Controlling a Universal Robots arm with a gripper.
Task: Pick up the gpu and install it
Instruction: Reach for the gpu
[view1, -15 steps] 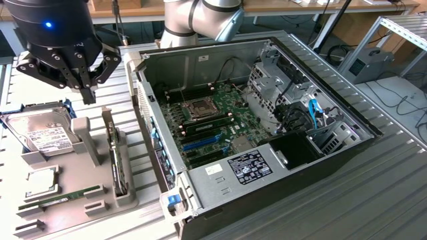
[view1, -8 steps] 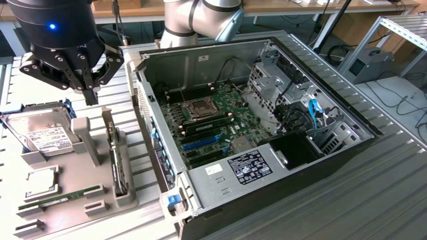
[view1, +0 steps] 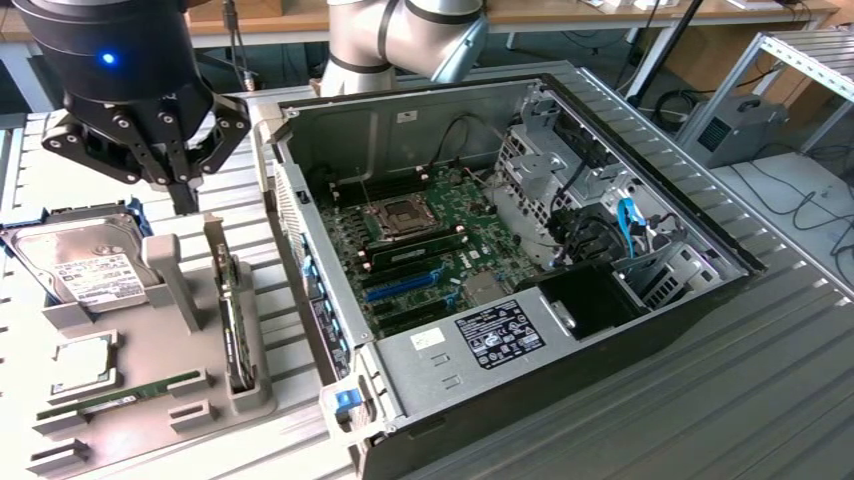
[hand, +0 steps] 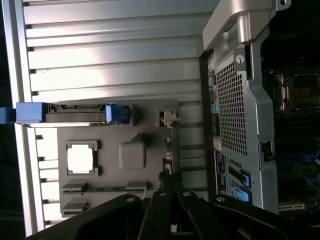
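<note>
From where I'm standing, the exterior view is showing one arm (view1: 400, 35) reaching in from the far side, and its black jaws are hanging pressed together, gripping nothing, just above the grey holder (view1: 154, 340) on the exterior view's left. One gpu (view1: 236, 330) is standing on its edge in the holder's slot nearest the computer case (view1: 400, 125), below the jaws and apart from them. The holder is also carrying one hard drive (view1: 74, 262) with a white label, one loose processor chip (view1: 83, 365) lying flat and one narrow green RAM stick (view1: 120, 395). The single case is lying open on the ribbed metal surface (view1: 694, 400), showing one motherboard (view1: 454, 240) with one processor socket (view1: 400, 215) and blue expansion slots (view1: 400, 287) near the case's rear wall. The wrist view is looking straight down past the closed jaws onto the same holder (hand: 145, 130). Here the gpu (hand: 168, 145) is appearing edge-on along the side of the holder facing the case (hand: 235, 100), just ahead of the jaw tips. The hard drive (hand: 65, 112), blue at both ends, is sitting along the far side, with the chip (hand: 81, 159) and the RAM stick (hand: 102, 189) between it and the camera. The ribbed surface (hand: 110, 55) is stretching away beyond the holder.
</note>
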